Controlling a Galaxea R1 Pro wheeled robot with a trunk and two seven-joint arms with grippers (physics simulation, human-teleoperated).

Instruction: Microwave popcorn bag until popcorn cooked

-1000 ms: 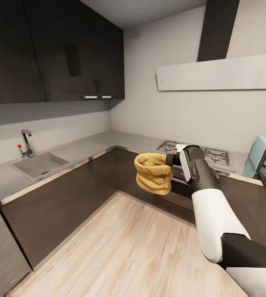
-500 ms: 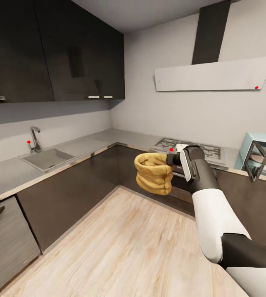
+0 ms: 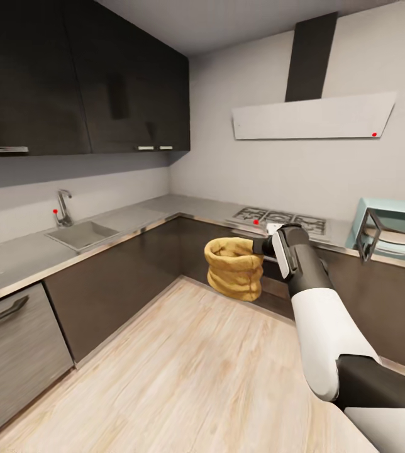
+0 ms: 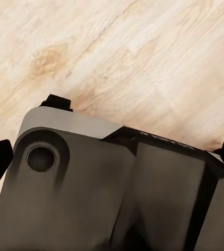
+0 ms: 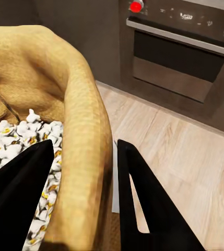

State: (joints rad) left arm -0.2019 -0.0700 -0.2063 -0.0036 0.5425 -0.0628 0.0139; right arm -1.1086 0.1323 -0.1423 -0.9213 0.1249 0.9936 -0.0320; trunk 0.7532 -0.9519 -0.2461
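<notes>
**Popcorn bag held aloft in kitchen**

The popcorn bag [image 3: 234, 267], upright and showing white popped kernels inside in the right wrist view, hangs in mid-air above the light wood floor [image 3: 183, 384]. The right end effector [image 3: 260, 246] clamps its rolled rim, one finger inside, one outside. Behind it runs the grey tabletop [image 3: 133, 220] with a gas hob [image 3: 277, 219]. The mint-blue microwave [image 3: 394, 229] stands farther right, door open. The left end effector is open.

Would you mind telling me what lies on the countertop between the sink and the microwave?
In the head view, the gas hob sits on the countertop between the sink and the open microwave.
</notes>
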